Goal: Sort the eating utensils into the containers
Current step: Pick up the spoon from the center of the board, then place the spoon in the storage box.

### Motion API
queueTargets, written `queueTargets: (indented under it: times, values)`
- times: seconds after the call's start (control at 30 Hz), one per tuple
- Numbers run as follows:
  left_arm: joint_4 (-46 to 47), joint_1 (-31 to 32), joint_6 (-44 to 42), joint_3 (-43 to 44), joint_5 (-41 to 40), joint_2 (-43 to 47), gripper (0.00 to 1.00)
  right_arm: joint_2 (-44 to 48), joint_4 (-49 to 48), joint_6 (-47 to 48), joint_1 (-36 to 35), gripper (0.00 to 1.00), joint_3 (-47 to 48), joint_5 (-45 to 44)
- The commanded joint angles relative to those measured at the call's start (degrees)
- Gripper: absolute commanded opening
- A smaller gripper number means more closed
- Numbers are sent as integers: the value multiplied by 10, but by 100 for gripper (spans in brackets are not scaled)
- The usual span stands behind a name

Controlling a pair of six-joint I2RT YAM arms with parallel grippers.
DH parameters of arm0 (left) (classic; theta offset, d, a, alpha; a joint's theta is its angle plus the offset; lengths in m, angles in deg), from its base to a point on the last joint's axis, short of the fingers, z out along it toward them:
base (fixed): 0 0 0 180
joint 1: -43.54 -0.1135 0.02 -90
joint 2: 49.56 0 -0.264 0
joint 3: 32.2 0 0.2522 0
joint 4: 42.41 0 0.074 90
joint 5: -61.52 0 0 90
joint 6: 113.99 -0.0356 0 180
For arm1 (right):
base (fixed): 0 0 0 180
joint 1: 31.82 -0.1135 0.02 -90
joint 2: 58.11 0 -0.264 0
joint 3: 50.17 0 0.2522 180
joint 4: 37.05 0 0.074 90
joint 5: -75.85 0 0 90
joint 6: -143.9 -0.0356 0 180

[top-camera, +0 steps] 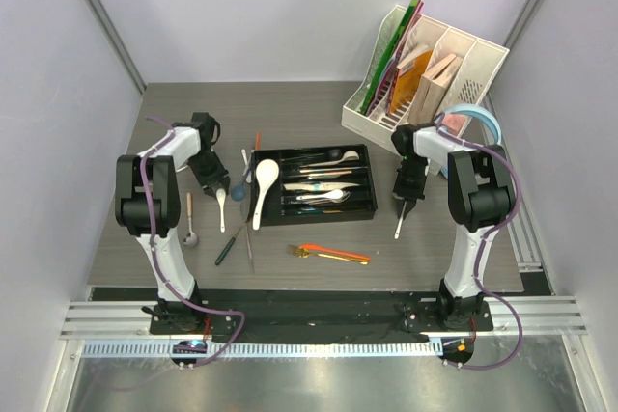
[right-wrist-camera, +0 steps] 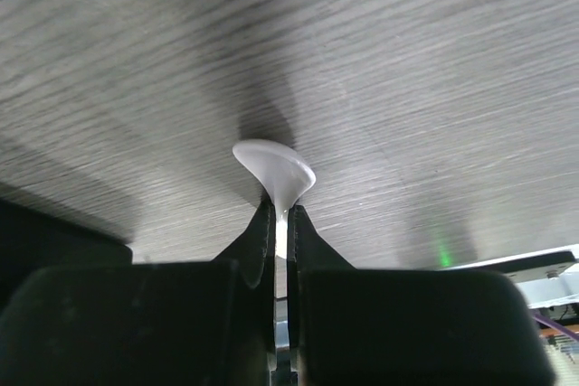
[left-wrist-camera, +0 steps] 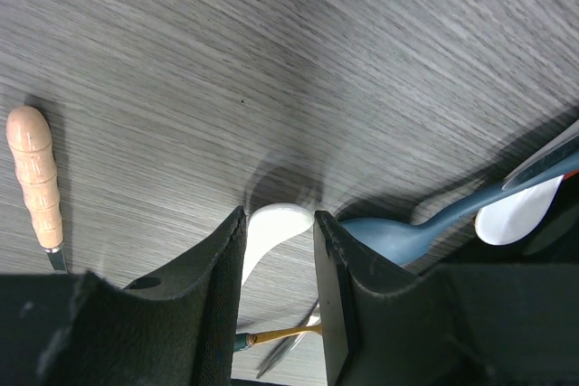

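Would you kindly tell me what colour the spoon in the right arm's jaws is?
The spoon is white, clearest in the right wrist view.

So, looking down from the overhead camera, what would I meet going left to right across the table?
A wooden-handled spoon → black cutlery tray → right end effector, shut on a white spoon → light-blue headphones.

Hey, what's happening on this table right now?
Two robot arms are sorting cutlery into the black tray, which already holds several pieces. The right gripper is clamped on a white utensil just right of the tray. The left gripper straddles a small white spoon beside a blue spoon, left of the tray. Orange and gold cutlery lies loose in front.
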Motion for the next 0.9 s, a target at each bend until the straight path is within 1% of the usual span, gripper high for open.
queueTargets:
  times: [0.0, 0.17, 0.27, 0.33, 0.43, 0.5, 0.57, 0.6, 0.67, 0.7, 0.77, 0.8, 0.87]
  values:
    - [-6, -2, -5, 18, -5, -2, 36, 35, 12, 5, -3, 1, 1, -52]
    - [-4, -2, -4, 17, -2, -6, 37, 74, 53, -3, -5, 1, 42, -31]
    - [-1, -2, -4, 17, -1, -7, 36, 82, 72, -20, -7, 1, 75, -4]
    - [-1, -2, -4, 17, 0, -8, 36, 80, 78, -38, -6, 1, 102, 48]
    - [1, -2, -4, 15, 1, -8, 36, 53, 97, -95, -6, 1, 144, 128]
    - [5, -2, -3, 12, 2, -8, 36, 31, 103, -150, -11, 1, 178, 183]
    - [9, -2, -3, 10, 6, -8, 36, 24, 104, -205, -20, 1, 207, 195]
    - [10, -2, -2, 8, 6, -8, 36, 11, 105, -223, -28, 1, 241, 198]
    - [12, -2, -2, 7, 7, -8, 36, -3, 110, -258, -35, 1, 273, 216]
    - [12, -2, -3, 7, 7, -7, 36, -9, 111, -294, -40, 1, 290, 228]
    - [12, -2, -3, 9, 5, -5, 36, -20, 96, -339, -42, 1, 291, 254]
    - [13, -2, -3, 10, 5, -4, 36, -19, 88, -391, -45, 1, 277, 260]
    - [13, -2, -2, 10, 6, -3, 36, -12, 46, -440, -57, 1, 243, 281]
